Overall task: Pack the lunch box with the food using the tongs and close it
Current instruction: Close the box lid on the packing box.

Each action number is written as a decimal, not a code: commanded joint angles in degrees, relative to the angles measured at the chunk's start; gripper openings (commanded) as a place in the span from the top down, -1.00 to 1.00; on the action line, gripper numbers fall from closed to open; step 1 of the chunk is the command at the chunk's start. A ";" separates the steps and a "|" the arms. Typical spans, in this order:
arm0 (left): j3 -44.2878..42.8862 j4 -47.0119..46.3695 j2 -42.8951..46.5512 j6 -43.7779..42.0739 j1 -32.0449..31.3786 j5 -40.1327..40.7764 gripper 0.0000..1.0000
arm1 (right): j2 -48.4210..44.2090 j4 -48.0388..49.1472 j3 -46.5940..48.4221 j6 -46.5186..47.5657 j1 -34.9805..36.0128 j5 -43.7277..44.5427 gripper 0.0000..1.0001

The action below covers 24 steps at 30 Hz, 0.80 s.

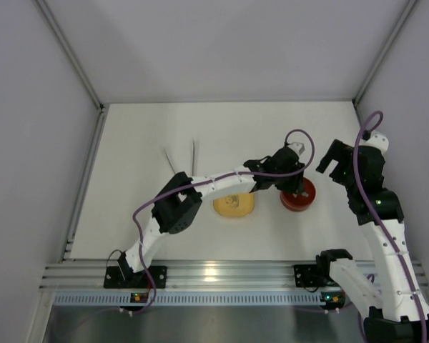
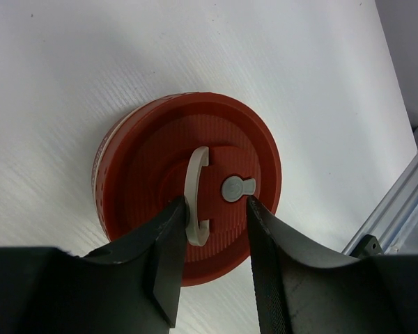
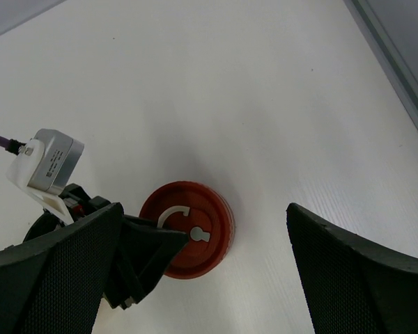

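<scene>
The lunch box [image 1: 300, 199] sits on the white table [image 1: 129, 214] with its red lid [image 2: 146, 153] on, at 3 o'clock of the yellow dish [image 1: 234, 206] and just beside it. The left arm stretches across the dish to reach the box, and the left gripper [image 2: 214, 202] hangs directly over the lid. Its fingers stand a narrow way apart and hold nothing. One finger [image 2: 168, 257] touches the white curl handle [image 2: 195, 174]. The other finger comes down at 3 o'clock of the grey keyhole mark [image 2: 237, 188], so both handle and mark lie in the gap.

The right gripper [image 1: 329, 166] hovers at 1 o'clock of the lunch box, off the table, with its fingers spread wide and nothing between them (its own camera looks straight down past them at the lid).

The tongs [image 1: 194, 157] lie flat at about 11 o'clock of the yellow dish, well apart from both grippers, with their thin arms pointing towards the far wall. There is a pale shape in the dish, too small to tell what it is.
</scene>
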<state>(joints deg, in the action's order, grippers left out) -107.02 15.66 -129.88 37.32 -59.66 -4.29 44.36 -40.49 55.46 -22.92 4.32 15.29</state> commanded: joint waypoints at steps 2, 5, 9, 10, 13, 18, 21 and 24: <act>2.96 11.41 -1.25 -3.66 0.60 7.54 0.09 | -0.76 0.24 -0.35 0.86 -0.89 -0.35 -0.99; 1.47 12.98 -0.98 -4.80 0.60 8.95 0.05 | -0.59 0.41 -0.35 0.94 -0.89 -0.35 -0.99; -0.20 13.87 -1.07 -6.20 0.60 10.27 -0.04 | -0.59 0.50 -0.44 0.86 -0.89 -0.43 -0.99; -0.47 14.04 -1.16 -6.38 0.68 10.27 -0.06 | -0.68 0.50 -0.44 0.86 -0.89 -0.35 -0.99; -1.00 13.35 -1.07 -7.61 0.60 9.48 -0.14 | -0.59 0.41 -0.44 0.94 -0.98 -0.26 -0.99; -0.73 11.06 0.24 -8.93 0.68 7.11 -0.18 | -0.68 0.41 -0.35 1.12 -0.89 -0.17 -0.99; -0.99 11.23 0.95 -9.28 0.60 7.55 -0.18 | -0.50 0.41 -0.35 1.12 -0.98 -0.17 -0.99; -0.65 11.24 1.83 -9.63 0.60 8.34 -0.18 | -0.50 0.50 -0.44 1.21 -0.89 -0.17 -0.99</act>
<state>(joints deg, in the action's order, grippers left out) -108.81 19.75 -129.27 29.85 -59.88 1.15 44.36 -40.49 55.46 -22.52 4.32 15.14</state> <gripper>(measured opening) 0.586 0.993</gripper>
